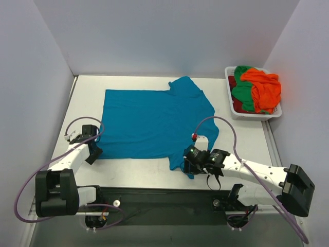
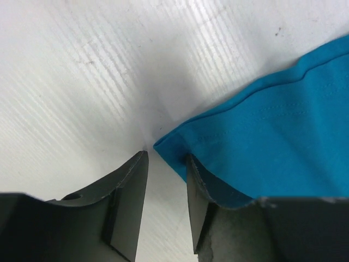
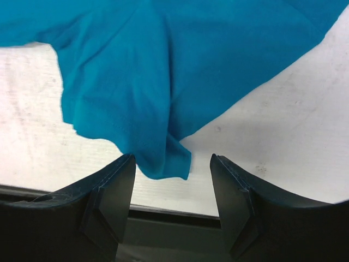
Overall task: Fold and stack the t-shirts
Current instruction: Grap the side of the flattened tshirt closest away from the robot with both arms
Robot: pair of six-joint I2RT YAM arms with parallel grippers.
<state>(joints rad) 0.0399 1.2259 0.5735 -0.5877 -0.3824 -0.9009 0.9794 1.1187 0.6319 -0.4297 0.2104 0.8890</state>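
L gripper (image 2: 166, 159), R gripper (image 3: 172, 159) open; teal shirt (image 1: 154, 121) spread

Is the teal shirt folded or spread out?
Spread out, not folded: the teal shirt lies flat across the table, full body showing, both sleeves sticking out.

Shows a white counter (image 1: 247, 139), faintly scuffed and streaked, boxed on three sides by plain pale panels: back wall (image 1: 164, 36), left wall (image 1: 31, 77), right wall (image 1: 303, 77). Carries a black rail (image 1: 164, 198) along the near edge. Lies under soft, even light, with mild shadows in the rear corners.
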